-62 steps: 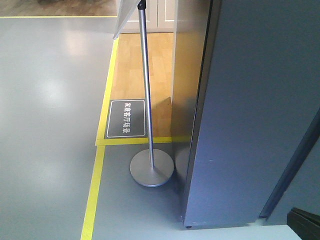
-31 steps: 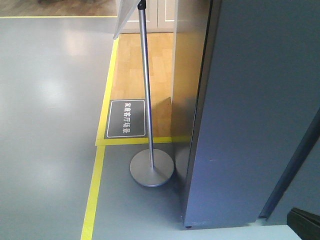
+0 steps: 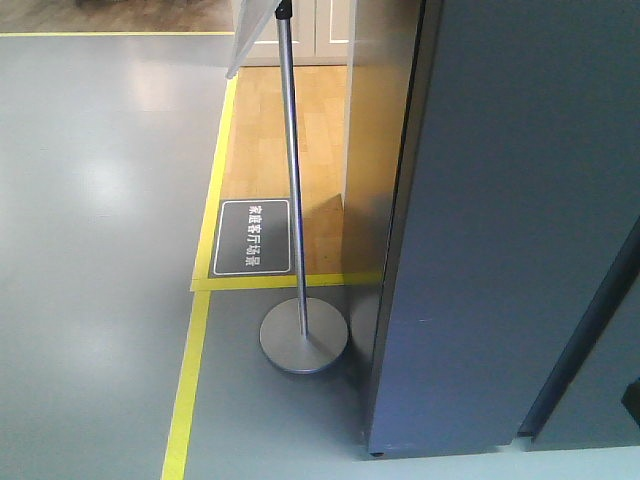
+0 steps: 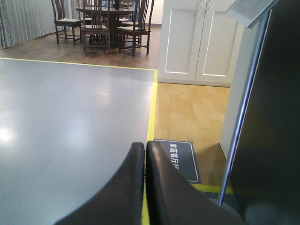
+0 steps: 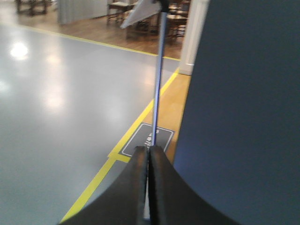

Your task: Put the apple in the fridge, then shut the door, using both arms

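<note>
Grey floor (image 3: 100, 250) with yellow tape lines spreads out beside the fridge (image 3: 500, 220), whose dark side fills the right of the front view. Close beside it stands a sign pole (image 3: 292, 170). Only the wrist views show hands: left gripper (image 4: 145, 150) and right gripper (image 5: 149, 152), both pressed closed, holding nothing. No view shows the apple.

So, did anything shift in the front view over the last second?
Only the dark shape in the bottom right corner: it slid right and upward and is now barely inside the frame; what it is cannot be told. The sign stand, floor label and fridge stayed put.
</note>
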Robot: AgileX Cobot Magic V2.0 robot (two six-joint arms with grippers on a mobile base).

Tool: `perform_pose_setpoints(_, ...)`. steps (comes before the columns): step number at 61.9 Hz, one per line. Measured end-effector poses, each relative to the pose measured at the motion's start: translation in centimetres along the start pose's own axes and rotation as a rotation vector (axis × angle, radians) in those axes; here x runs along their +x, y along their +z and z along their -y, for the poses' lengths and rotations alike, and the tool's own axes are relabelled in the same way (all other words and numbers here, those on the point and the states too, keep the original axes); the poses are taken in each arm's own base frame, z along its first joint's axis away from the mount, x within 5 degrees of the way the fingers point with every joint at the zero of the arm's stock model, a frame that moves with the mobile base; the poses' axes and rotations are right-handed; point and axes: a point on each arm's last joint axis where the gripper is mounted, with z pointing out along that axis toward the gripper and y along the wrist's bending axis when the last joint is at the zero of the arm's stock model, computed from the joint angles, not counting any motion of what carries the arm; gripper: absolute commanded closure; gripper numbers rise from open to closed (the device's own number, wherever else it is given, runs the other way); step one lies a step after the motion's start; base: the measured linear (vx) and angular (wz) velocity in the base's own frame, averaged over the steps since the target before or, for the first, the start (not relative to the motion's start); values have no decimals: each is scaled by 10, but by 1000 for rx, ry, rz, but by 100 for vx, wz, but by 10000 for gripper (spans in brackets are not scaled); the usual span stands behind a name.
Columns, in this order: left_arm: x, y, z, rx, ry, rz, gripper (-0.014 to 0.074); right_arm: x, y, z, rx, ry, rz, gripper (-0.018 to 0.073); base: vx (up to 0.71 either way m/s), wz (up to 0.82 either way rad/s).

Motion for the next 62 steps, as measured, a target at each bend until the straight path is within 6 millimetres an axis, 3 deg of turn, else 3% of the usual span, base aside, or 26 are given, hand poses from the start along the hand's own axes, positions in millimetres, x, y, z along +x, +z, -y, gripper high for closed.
perform_pose_setpoints(16, 0, 0, 0, 0, 0, 0, 603, 45, 3, 14, 163, 194, 7, 564, 0, 0)
perform_pose_setpoints(34, 0, 0, 0, 0, -1, 1, 603, 78, 10, 28, 307, 318, 116, 564, 0, 0)
perform_pose_setpoints(43, 0, 0, 0, 0, -1, 1, 604, 71, 9, 30, 314, 298, 253, 564, 0, 0)
perform_pose_setpoints(62, 0, 0, 0, 0, -1, 1, 603, 66, 8, 30, 328, 160, 294, 564, 0, 0)
